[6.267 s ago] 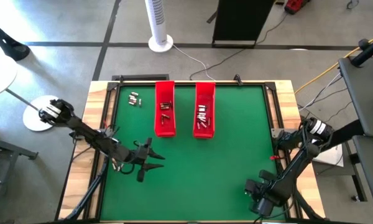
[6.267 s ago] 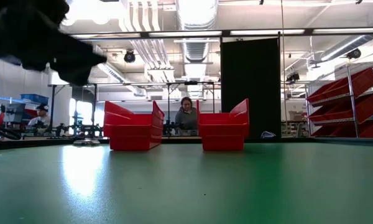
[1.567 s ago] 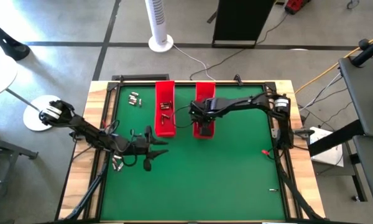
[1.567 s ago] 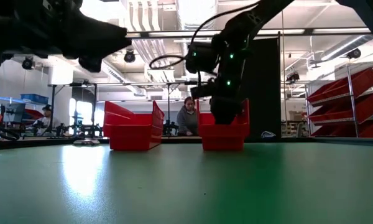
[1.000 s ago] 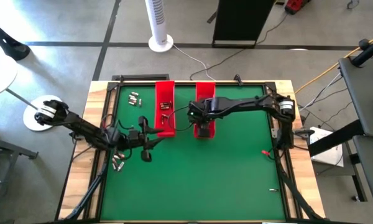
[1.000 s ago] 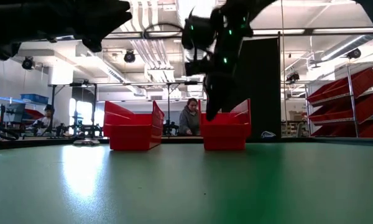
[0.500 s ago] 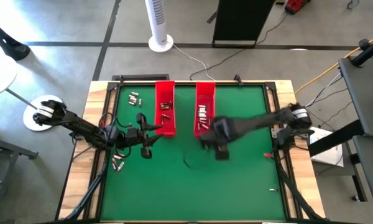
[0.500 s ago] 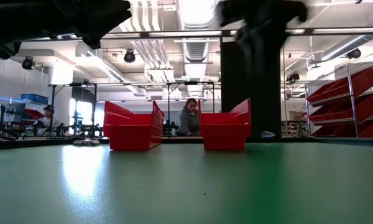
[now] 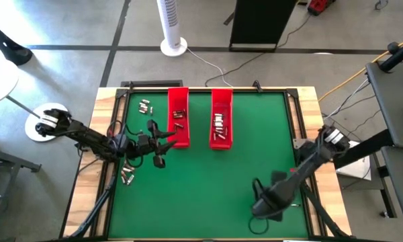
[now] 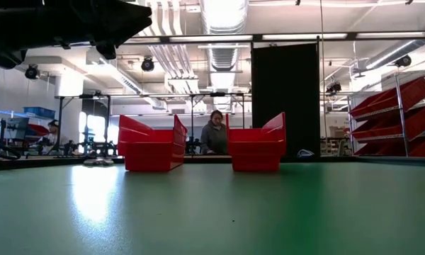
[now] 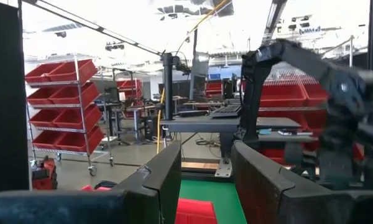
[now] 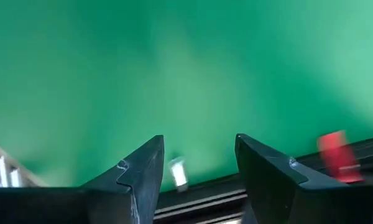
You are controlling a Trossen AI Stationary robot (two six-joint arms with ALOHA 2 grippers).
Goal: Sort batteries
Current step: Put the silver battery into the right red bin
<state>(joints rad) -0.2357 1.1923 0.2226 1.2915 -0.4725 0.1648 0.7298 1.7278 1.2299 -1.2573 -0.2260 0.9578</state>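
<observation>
My right tool [image 9: 263, 205] has swung away from the right red tray [image 9: 221, 127], where it was dipped a moment ago, and now sits low near the front right corner of the green worktop [image 9: 208, 181]; its fingers [image 12: 140, 171] stand apart with nothing between them, so I judge that battery delivered. My left tool [image 9: 162, 138] has crept toward the near end of the left red tray [image 9: 178, 118] and hangs just beside it; its fingers [image 11: 168, 177] show a gap, but I cannot tell whether a battery sits in it. Batteries [image 9: 218, 123] lie in both trays, a small cluster [image 9: 145, 106] waits by the far left corner, and a few more [image 9: 126, 176] lie at the left edge. So the sorting is well short of done.
</observation>
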